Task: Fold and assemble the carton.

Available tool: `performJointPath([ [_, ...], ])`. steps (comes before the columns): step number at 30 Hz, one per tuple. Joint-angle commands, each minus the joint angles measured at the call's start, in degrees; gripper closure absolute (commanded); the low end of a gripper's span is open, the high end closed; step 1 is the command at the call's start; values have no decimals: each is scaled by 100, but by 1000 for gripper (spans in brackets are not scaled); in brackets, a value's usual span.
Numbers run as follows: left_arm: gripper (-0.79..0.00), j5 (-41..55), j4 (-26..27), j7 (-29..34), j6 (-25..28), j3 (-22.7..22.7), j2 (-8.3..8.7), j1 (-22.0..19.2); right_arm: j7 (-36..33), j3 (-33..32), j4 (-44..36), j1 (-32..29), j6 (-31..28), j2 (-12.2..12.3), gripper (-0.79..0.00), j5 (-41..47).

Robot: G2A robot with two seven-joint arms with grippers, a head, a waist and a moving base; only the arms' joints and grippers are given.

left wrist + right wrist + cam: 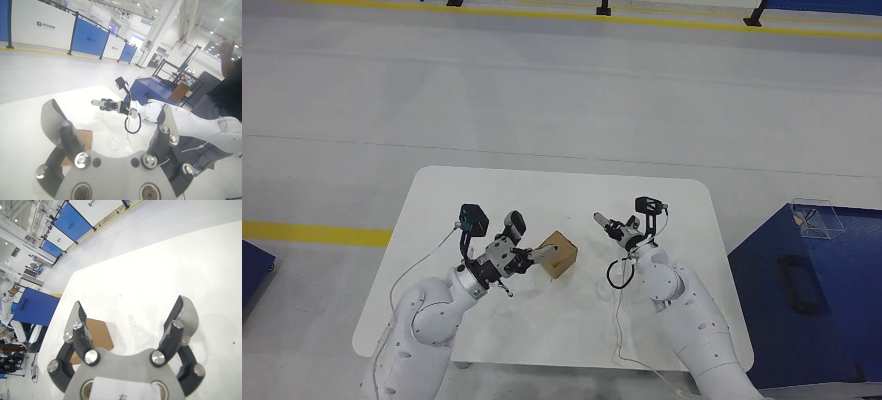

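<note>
Top view: carton [559, 254] on bench [667, 205], seemingly mid-fold.
Left pincer [529, 240], right pincer [603, 221] both released; next, likely gripping a flap to close.

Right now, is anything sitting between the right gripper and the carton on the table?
Nothing visible does. In the top view only bare table lies between the open right gripper and the carton. The right wrist view shows the carton close beside one finger, with no object across the gap.
</note>
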State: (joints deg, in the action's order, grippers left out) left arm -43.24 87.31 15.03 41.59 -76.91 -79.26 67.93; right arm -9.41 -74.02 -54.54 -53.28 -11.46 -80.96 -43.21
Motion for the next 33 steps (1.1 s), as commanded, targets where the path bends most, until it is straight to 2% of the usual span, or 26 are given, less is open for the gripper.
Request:
performJointPath([
  [1, -785, -5, 0, -2, 3, 0, 0, 0, 0, 0, 0, 0, 0, 0, -785, 0],
  [3, -785, -5, 0, -2, 3, 0, 0, 0, 0, 0, 0, 0, 0, 0, -785, 0],
  [4, -785, -196, 166, -72, 62, -28, 10, -36, 0, 0, 0, 0, 0, 0, -785, 0],
  [6, -785, -1178, 429, -76, 351, 61, 54, -47, 0, 0, 0, 0, 0, 0, -785, 0],
  [8, -785, -2016, 477, 202, 944, 209, 109, -308, 0, 0, 0, 0, 0, 0, -785, 0],
  [10, -785, -2959, 388, 323, 1221, 384, 146, -553, 0, 0, 0, 0, 0, 0, -785, 0],
  [12, -785, -3642, 123, 177, 1413, 597, 164, -763, -61, -58, -76, -46, 105, 15, -785, 40],
  [15, -785, -3978, -571, -423, 993, 746, 140, -1017, -65, -187, -197, -88, 208, 38, -785, 171],
  [19, -785, -4570, -1350, -849, 166, 1110, 74, -1352, -112, -236, -273, -127, 217, 57, -785, 196],
  [23, -785, -4521, -1999, -1147, -318, 1379, -11, -1525, -112, -236, -273, -127, 217, 57, -785, 196],
  [33, -785, -4518, -2667, -1102, -872, 1825, -140, -1759, -112, -236, -273, -127, 217, 57, -785, 196],
])
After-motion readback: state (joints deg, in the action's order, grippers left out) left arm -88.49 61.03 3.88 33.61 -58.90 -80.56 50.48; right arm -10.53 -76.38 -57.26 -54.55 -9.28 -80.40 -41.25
